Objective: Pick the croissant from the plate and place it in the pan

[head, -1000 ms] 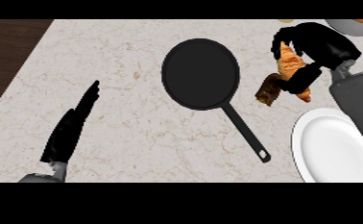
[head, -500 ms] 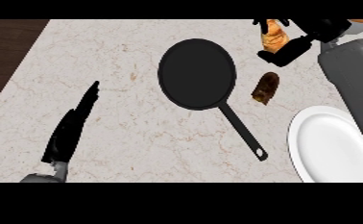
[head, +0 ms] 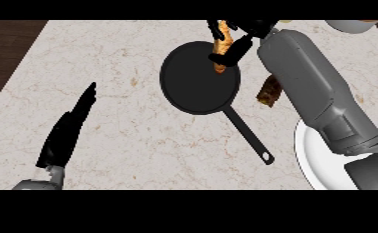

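Observation:
The golden-brown croissant (head: 221, 47) hangs over the far right rim of the black pan (head: 198, 79), lifted off the counter. My right hand (head: 240, 41) is curled round it from the right, and black fingers hide part of it. The grey right forearm runs down toward the white plate (head: 313, 159) at the lower right, which shows nothing on its visible part. The pan's handle (head: 251, 137) points to the lower right. My left hand (head: 68, 129) lies open and straight at the lower left, away from everything.
A dark brown item (head: 269, 93) lies on the counter between the pan and my right forearm, partly hidden by the arm. A grey bowl (head: 353, 25) peeks in at the top right. Dark floor shows beyond the counter's left edge (head: 22, 62).
My right hand has carried the croissant leftward from the counter's back right to above the pan's far rim. The dark brown item stayed on the counter. The left hand has not moved.

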